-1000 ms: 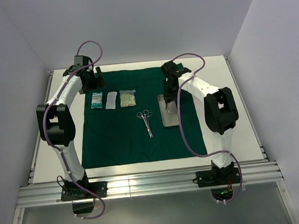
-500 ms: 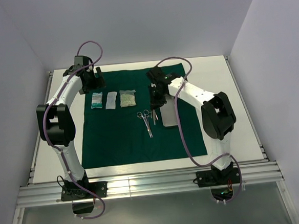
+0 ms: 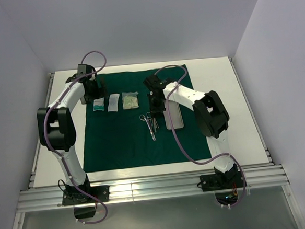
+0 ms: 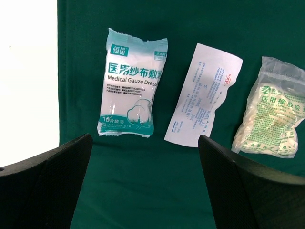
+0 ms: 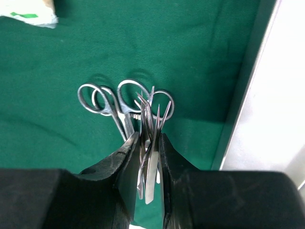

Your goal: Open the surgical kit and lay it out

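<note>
While the dark green cloth lies spread flat on the white desk, I see the left tool hanging over its far left part, fingers spread wide with nothing between them. Just past those fingers, three packets lie in a row on the cloth, and none touches the tool. At the left is a teal-and-white gauze packet. In the middle is a flat white paper packet, slightly tilted. At the right is a clear bag of pale contents with green print.

Further right, near the cloth's middle, steel clamps lie with their ring handles toward the far side. The right tool hovers right over them, pinched on slim steel tweezers whose pointed tips reach down by the rings. I cannot tell whether the tips touch the clamps. Just beside the clamps to the right, the rectangular steel tray lies lengthwise on the cloth.
</note>
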